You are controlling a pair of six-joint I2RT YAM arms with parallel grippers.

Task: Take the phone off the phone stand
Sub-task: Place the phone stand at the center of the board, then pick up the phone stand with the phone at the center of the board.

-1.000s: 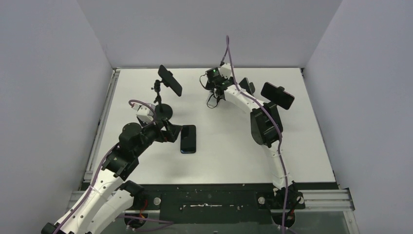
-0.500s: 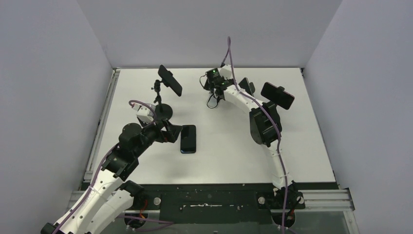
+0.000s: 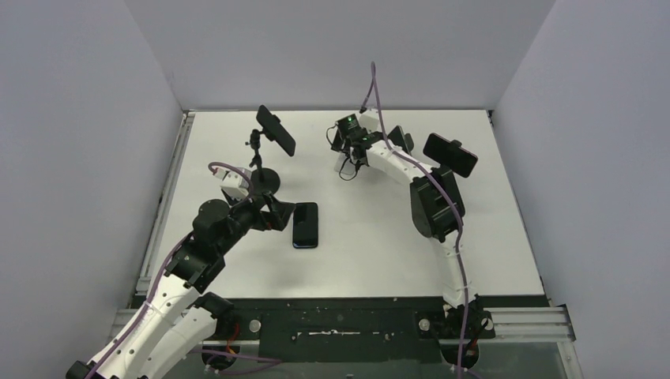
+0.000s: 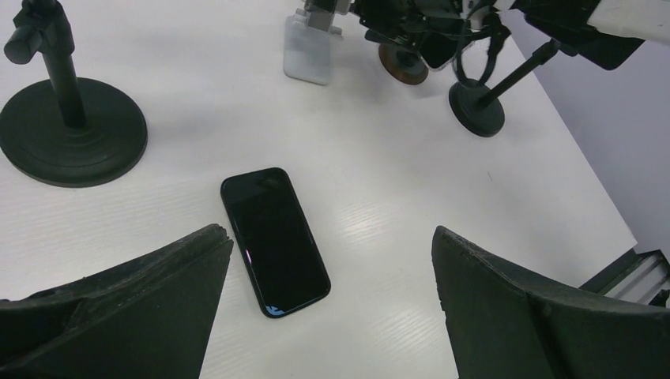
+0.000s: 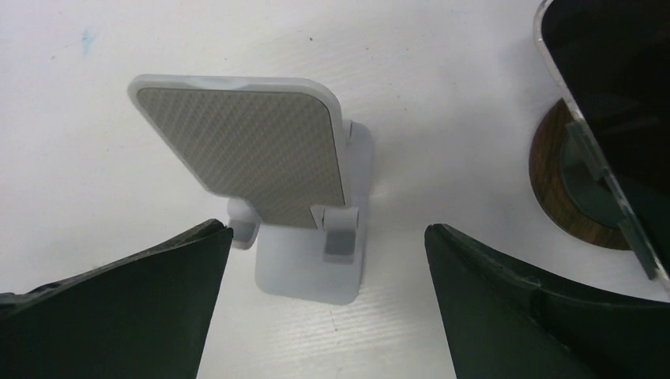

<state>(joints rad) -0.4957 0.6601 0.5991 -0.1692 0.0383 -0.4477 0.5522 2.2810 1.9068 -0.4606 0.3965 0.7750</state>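
A black phone (image 4: 274, 241) lies flat and face up on the white table, also seen from above (image 3: 305, 224). My left gripper (image 4: 330, 237) hovers open well above it, the phone nearer its left finger and nothing between the jaws. A white phone stand (image 5: 312, 257) with a grey ribbed pad (image 5: 245, 154) stands empty at the back. My right gripper (image 5: 328, 230) is open above the stand's base, touching nothing. From above, the right gripper (image 3: 348, 164) sits at the table's far middle.
A black round-based stand (image 3: 264, 180) holds a clamped dark phone (image 3: 276, 130) behind the left gripper. Right of the white stand, a phone in a clear case (image 5: 608, 95) rests on a wooden-based stand (image 5: 557, 185). Another clamped phone (image 3: 449, 154) stands at the right.
My right gripper's jaws have spread wider and the right arm has shifted slightly right. The left arm and the flat phone have not moved.
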